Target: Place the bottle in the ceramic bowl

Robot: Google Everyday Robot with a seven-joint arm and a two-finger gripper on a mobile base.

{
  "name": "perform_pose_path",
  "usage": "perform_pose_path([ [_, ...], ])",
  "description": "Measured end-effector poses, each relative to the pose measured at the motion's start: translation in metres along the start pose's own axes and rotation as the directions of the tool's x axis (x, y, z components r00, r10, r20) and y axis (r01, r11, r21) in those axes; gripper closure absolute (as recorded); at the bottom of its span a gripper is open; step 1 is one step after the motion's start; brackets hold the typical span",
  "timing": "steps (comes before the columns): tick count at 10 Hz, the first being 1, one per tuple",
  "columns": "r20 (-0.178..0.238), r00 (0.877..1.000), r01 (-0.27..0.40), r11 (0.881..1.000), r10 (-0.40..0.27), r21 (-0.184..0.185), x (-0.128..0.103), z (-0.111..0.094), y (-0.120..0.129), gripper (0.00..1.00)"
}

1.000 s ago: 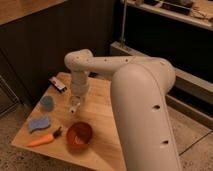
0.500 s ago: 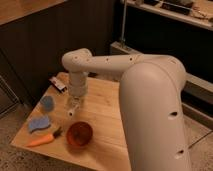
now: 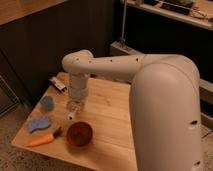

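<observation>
No text, label or number can be read on anything here.

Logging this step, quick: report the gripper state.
Gripper: shut on the tiny whitish cylindrical bottle, above the wooden table, just up-left of the glossy reddish-brown bowl.

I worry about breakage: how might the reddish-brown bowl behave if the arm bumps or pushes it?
The ceramic bowl looks glossy and thick-walled, so it is probably stiff, fairly heavy and chippable. Sitting upright on the wooden table, it would likely slide rather than tip. The pincer hangs just above its far rim with the bottle at its tip, so a bump seems possible.
</observation>
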Motion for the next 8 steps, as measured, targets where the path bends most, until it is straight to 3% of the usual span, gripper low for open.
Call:
perform_pose_path([
  [8, -0.017, 0.998, 0.063, 0.998, -0.062, 0.02, 0.043, 0.018, -0.005, 1.0],
])
